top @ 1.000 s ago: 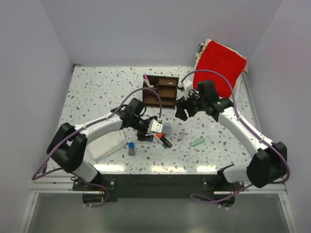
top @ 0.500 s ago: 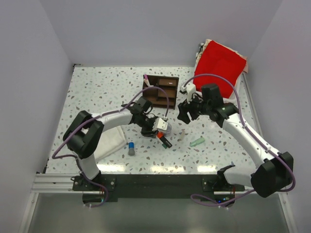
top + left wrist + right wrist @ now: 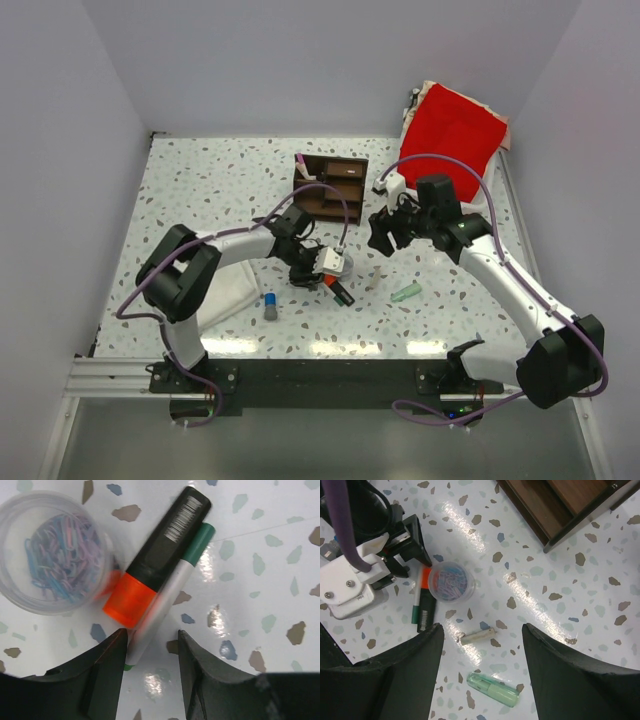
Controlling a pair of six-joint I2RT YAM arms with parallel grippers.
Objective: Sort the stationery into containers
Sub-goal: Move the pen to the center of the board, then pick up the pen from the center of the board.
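While the left claw [image 3: 150, 641] hovers low over the desk [image 3: 260, 580], jaws approx half open & gripping nothing, the orange-and-black highlighter [image 3: 161, 555] lies just ahead of the tips, orange end nearest. A green-capped pen [image 3: 186, 567] lies alongside, touching it, w/ its near end running in betw the jaws. The pot of paper clips [image 3: 50, 550] sits ahead-left of this claw, just beside the orange end.

Handling, my guess: the highlighter is light, stiff plastic, smooth so prob a bit slippery. Take it across the black barrel near mid-length, not by the orange cap, which could pull off. The pen is thin & round, so it'll roll. Since the two touch, there's a risk of pinching both at once. The pot is light; can't tell if it's lidded, so keep it upright & hold it by the wall.

The right claw [image 3: 482, 626] hangs higher, wide open, empty. A short pale stick [image 3: 477, 637] shows betw its tips on the desk below, and a mint-green piece [image 3: 495, 690] lies closer in toward the wrist. The wooden organizer [image 3: 545, 505] is ahead-right of it, well apart from those bits.
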